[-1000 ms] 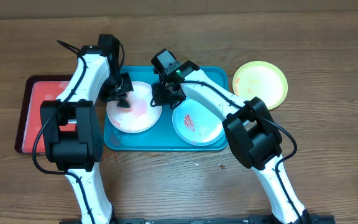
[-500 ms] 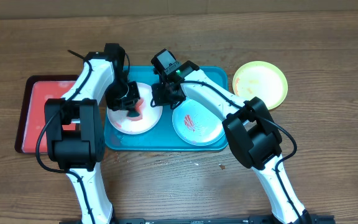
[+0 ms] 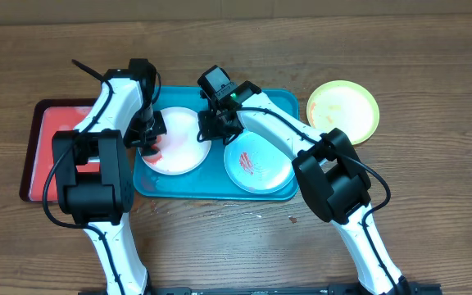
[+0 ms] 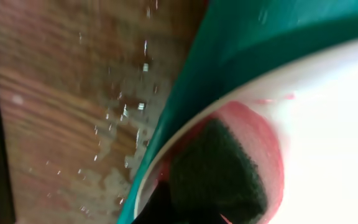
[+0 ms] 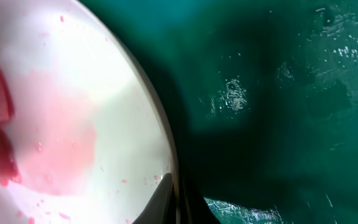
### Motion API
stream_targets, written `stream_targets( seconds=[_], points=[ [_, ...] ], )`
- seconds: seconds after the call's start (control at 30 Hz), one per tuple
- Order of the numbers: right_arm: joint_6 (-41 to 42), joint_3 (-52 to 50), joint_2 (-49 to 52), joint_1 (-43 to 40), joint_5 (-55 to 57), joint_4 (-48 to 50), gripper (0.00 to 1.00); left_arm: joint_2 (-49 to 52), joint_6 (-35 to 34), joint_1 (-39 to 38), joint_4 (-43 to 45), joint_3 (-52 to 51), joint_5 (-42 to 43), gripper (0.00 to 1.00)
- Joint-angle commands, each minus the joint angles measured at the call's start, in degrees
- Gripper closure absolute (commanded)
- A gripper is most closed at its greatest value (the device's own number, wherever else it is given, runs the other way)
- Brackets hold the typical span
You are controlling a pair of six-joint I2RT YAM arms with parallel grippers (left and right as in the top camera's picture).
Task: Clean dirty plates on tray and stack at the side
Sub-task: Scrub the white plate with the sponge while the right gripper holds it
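- While the light blue plate [image 3: 256, 164] lies nearest the robot, in the right half of the teal tray [image 3: 220, 193], red streaks cross its middle and nothing touches it; it looks next in line.
- Just beyond it, in the tray's left half, sits the white plate [image 3: 183, 141], the one under cleaning. A pale pink film [image 5: 61, 137] covers part of its bowl.
- The right pincer [image 3: 212, 127] is closed on this plate's right rim and pins it down.
- The left pincer [image 3: 149, 138] is clamped on a dark green scrub pad [image 4: 219, 168], which presses at the plate's left edge with its own pink-red foam showing around it.
- To do this step well, the right grip should be firm enough that the plate neither slides nor tips.
- The pad should lie flat and sweep in overlapping strokes from the rim inward across the pink film. That way the residue is lifted rather than pushed over the rim onto the tray or the wet table [image 4: 73, 124].
- Farthest off, the yellow-green plate [image 3: 347, 111] rests on the bare table right of the tray. Whether it is fully clean cannot be told.
- A red tray [image 3: 52, 139] lies beside the teal one on the left.
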Motion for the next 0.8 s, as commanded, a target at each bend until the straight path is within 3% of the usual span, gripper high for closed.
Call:
stream_targets(
  seconds=[0.0,0.1,0.2,0.57,0.77],
  points=[
    [-0.4,-0.8,3.0,-0.8,3.8,-1.1,0.96,1.3,-4.1,1.3,6.1,-0.9,13.3,0.96],
    [-0.4,-0.8,3.0,-0.8,3.8,-1.1,0.96,1.4,-3.9,0.8,9.7,-1.0,27.6,0.96],
    [-0.4,-0.8,3.0,-0.8,3.8,-1.1,0.96,1.4,-3.0,-0.7,11.6,-0.9,33.4,0.96],
    [-0.4,-0.8,3.0,-0.8,3.8,-1.2,0.96,1.4,5.7,-5.8,8.2,-0.9,31.9,0.96],
    [-0.4,-0.8,3.0,-0.8,3.8,-1.6,0.96,1.4,5.5,-3.9,4.5,-0.9,19.2,0.96]
  ],
)
